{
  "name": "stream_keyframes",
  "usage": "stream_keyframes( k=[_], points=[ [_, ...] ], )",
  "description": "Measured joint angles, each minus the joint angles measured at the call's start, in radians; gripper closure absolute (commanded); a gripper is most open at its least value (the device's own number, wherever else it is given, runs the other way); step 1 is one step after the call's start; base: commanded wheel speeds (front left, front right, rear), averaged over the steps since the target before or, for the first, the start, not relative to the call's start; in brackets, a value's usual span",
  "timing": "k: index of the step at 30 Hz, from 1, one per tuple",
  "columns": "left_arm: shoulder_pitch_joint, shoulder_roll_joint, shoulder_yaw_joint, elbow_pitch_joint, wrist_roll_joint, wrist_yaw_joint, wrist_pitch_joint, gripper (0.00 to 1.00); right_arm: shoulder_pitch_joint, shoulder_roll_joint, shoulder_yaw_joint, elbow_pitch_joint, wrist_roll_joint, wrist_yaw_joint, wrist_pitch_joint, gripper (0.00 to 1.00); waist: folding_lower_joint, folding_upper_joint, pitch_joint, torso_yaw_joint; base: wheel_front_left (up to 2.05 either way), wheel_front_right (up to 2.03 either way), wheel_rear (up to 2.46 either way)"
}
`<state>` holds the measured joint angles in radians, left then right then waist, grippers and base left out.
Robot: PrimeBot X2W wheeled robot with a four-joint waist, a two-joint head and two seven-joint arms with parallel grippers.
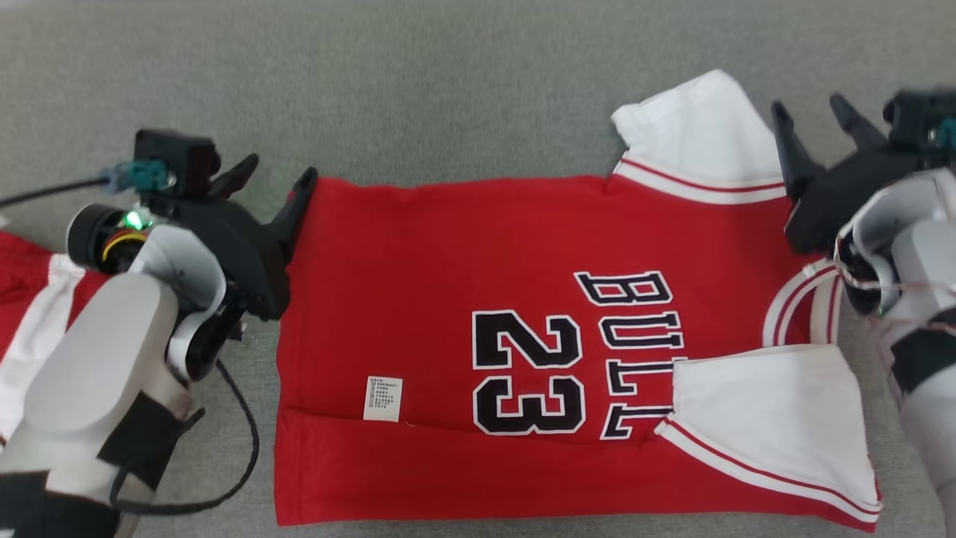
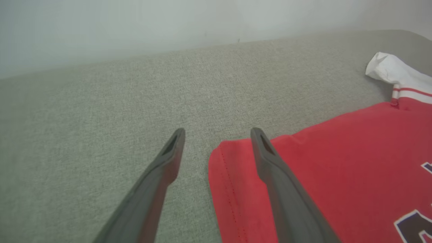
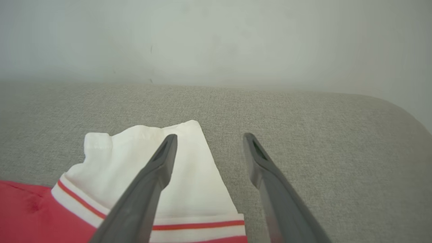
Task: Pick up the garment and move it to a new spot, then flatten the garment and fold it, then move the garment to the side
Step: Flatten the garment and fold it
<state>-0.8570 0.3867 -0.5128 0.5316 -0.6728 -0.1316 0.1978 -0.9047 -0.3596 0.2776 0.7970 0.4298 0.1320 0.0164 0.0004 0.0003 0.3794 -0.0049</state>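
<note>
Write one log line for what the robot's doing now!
shirt: spread flat, near edge folded in | left fingers: open, at shirt's corner | right fingers: open, at far white sleeve

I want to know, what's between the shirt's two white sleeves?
Head view: red jersey cloth with black letters lies between far sleeve and near sleeve.

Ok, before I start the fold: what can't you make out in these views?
- Care label on the red jersey, head view: print too small to read.
- Chest lettering, head view: its end lies under the near white sleeve.
- Second red-and-white cloth, head view: cut by the left edge, partly behind the left forearm.
- Left gripper, left wrist view: whether its finger touches the jersey corner.
</note>
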Motion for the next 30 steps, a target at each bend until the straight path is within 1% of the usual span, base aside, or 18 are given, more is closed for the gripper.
stream_keyframes(
  k=[10, 19, 20, 22, 24, 25, 26, 27, 28, 30],
  points=[
    [-0.110, 0.000, -0.150, 0.071, -0.113, 0.000, 0.081, 0.00, -0.202, 0.000, 0.095, 0.195, 0.019, 0.000, 0.022, 0.00, -0.0001, 0.0000, 0.084, 0.028, 0.00, 0.00, 0.00],
    [-0.176, -0.005, -0.219, 0.074, -0.184, 0.000, 0.098, 0.00, -0.287, 0.005, 0.163, 0.310, 0.042, 0.000, 0.066, 0.00, -0.0003, 0.0000, 0.125, 0.060, 0.00, 0.00, 0.00],
    [-0.179, -0.007, -0.226, 0.075, -0.195, 0.000, 0.104, 0.12, -0.295, 0.004, 0.172, 0.320, 0.042, 0.000, 0.073, 0.00, -0.0003, -0.0001, 0.129, 0.064, 0.00, 0.00, 0.00],
    [-0.192, -0.008, -0.243, 0.075, -0.208, 0.000, 0.108, 0.52, -0.317, 0.004, 0.185, 0.341, 0.043, 0.000, 0.084, 0.00, -0.0004, -0.0002, 0.137, 0.071, 0.00, 0.00, 0.00],
    [-0.204, -0.010, -0.257, 0.076, -0.227, 0.000, 0.109, 0.77, -0.340, -0.001, 0.201, 0.357, 0.043, 0.000, 0.092, 0.00, -0.0005, -0.0003, 0.144, 0.077, 0.00, 0.00, 0.00],
    [-0.211, -0.011, -0.262, 0.077, -0.238, 0.000, 0.109, 1.00, -0.351, -0.003, 0.206, 0.367, 0.043, 0.000, 0.100, 0.19, -0.0004, -0.0003, 0.148, 0.081, 0.00, 0.00, 0.00],
    [-0.215, -0.014, -0.268, 0.077, -0.245, 0.000, 0.111, 1.00, -0.363, -0.002, 0.210, 0.383, 0.044, 0.000, 0.117, 0.80, -0.0004, -0.0002, 0.151, 0.084, 0.00, 0.00, 0.00],
    [-0.218, -0.017, -0.275, 0.077, -0.248, 0.000, 0.110, 1.00, -0.373, 0.000, 0.211, 0.390, 0.051, 0.000, 0.135, 0.80, -0.0005, -0.0003, 0.154, 0.087, 0.00, 0.00, 0.00],
    [-0.222, -0.020, -0.281, 0.078, -0.254, 0.000, 0.110, 1.00, -0.384, 0.002, 0.209, 0.396, 0.064, 0.000, 0.143, 1.00, -0.0005, -0.0003, 0.156, 0.089, 0.00, 0.00, 0.00],
    [-0.231, -0.017, -0.289, 0.081, -0.262, 0.000, 0.099, 1.00, -0.395, 0.010, 0.212, 0.402, 0.072, 0.000, 0.141, 1.00, -0.0004, -0.0003, 0.159, 0.091, 0.00, 0.00, 0.00]
  ],
)
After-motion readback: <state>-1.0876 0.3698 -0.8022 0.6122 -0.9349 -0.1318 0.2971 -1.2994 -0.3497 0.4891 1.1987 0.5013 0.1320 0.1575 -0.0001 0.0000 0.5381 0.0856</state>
